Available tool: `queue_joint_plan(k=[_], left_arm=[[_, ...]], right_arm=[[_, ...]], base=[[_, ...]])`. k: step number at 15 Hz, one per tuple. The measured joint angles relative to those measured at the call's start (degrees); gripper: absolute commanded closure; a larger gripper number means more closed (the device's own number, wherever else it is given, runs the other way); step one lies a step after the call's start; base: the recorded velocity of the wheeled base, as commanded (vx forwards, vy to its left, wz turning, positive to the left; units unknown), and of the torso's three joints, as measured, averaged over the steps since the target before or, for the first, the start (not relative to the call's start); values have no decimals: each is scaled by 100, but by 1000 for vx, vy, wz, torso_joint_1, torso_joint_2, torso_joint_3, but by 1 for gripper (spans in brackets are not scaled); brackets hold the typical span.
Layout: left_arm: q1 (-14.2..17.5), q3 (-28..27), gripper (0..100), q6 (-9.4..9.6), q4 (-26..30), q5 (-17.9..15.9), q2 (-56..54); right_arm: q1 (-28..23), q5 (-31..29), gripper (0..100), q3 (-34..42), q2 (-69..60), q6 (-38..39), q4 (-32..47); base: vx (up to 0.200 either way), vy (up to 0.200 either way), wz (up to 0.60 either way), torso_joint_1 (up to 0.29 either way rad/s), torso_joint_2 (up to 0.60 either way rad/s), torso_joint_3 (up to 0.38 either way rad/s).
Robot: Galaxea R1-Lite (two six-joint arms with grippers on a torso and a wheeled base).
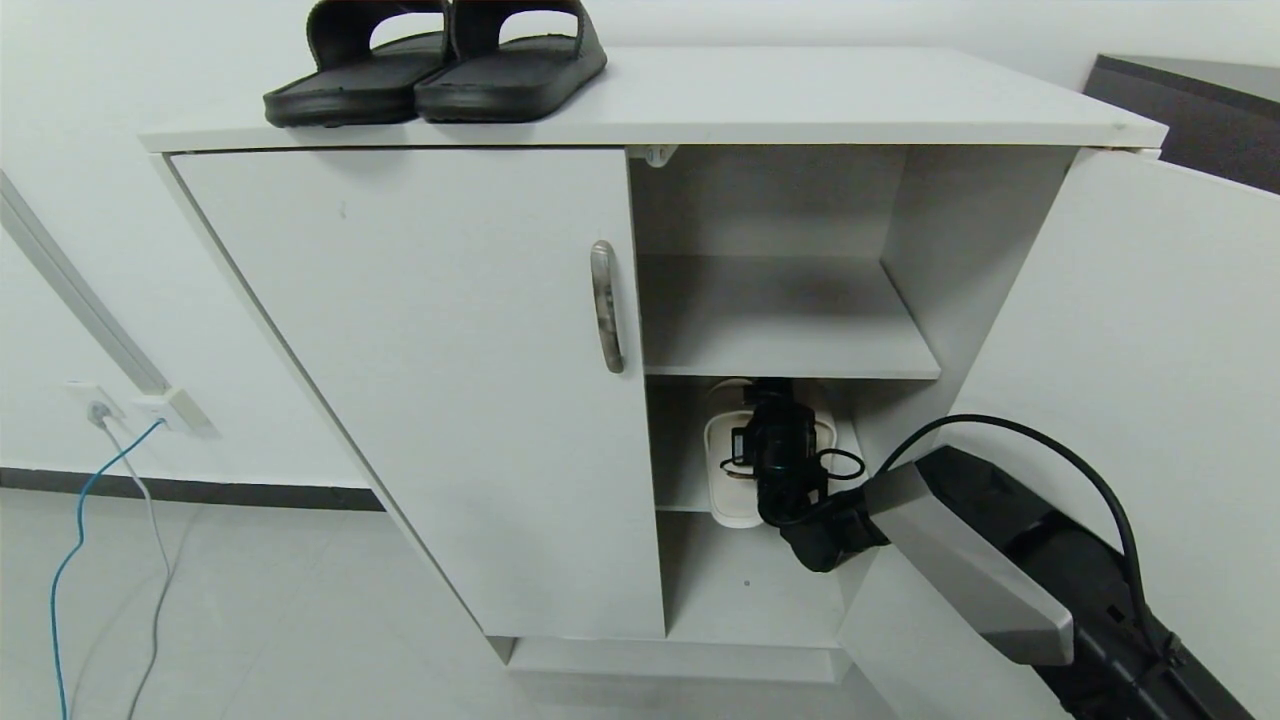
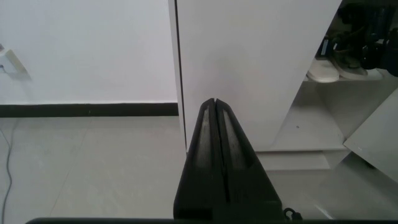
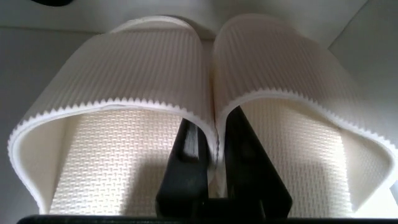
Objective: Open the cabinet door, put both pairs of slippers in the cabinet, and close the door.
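Head view: the right gripper [image 1: 768, 425] was reached into the cabinet [image 1: 880, 90] through the opened right door [image 1: 1130, 350], at the lower shelf [image 1: 680, 500]. The white slippers [image 1: 722, 480] were seen on that shelf, under the pincer. In the right wrist view the fingers [image 3: 186, 155] were pinched narrow on the two inner strap edges of the white slippers [image 3: 124, 93], both held together as a pair. The pair's long axis was judged to run into the cabinet's depth, in line with the pincer, so a release and a straight pull-back would be called for.

The black slippers [image 1: 435, 75] were left on the cabinet top, at its left end, side by side and touching, with their near ends at the front edge above the closed left door [image 1: 420, 380]. Their long axis was also front to back. The left gripper [image 2: 214, 106] was held low in front of that closed door, with its fingers pressed together on nothing. It was judged the nearer arm for the black pair, though well below it.

No brand, label or readable writing was made out on any slipper or on the cabinet.
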Motion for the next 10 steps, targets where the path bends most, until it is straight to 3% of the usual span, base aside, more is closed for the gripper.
queue_joint_plan(k=[6,10], left_arm=[[0,0,100,0,0,0,0],[0,0,100,13,0,-6,0]], right_arm=[[24,-11,0,267,-57,-2,-65],[166,-66,0,1348,-457,5,-621]], base=[[0,0,0,0,0,0],[0,0,0,0,0,0]])
